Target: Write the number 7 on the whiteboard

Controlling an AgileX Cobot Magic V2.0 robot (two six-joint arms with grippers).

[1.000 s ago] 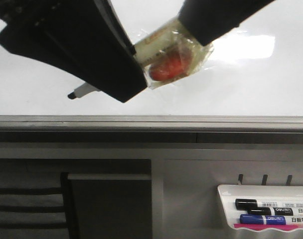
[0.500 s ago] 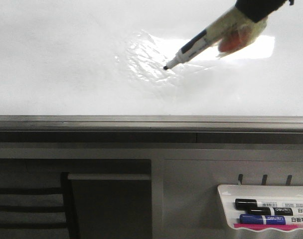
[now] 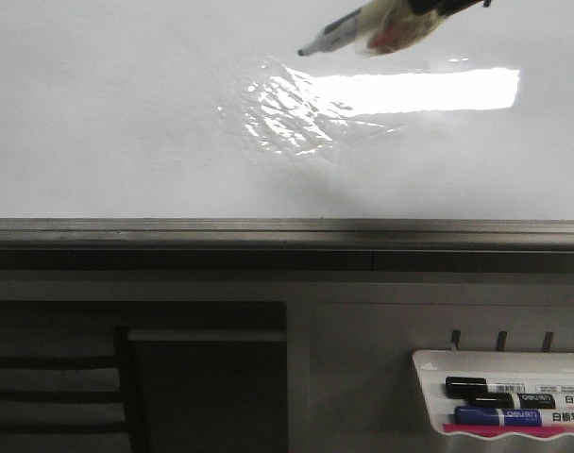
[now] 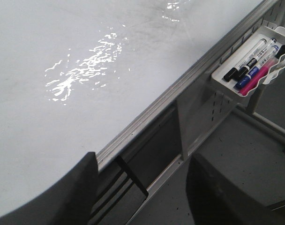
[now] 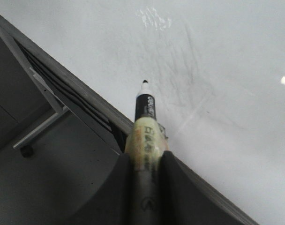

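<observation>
A large glossy white whiteboard (image 3: 126,123) with a ridged grey metal edge frame fills the far part of the scene; rippled bright reflections are seen on its smooth surface, and no black stroke of a number 7 can be made out. The right gripper (image 5: 146,161) is clamped on a black-tipped marker wrapped in yellowish tape (image 5: 145,126), at the far right. The dark fingers (image 4: 81,187) of the left gripper (image 4: 142,192) are spread apart. A small white wavy-edged plastic tray (image 3: 429,377) of markers is hung at the near right.
</observation>
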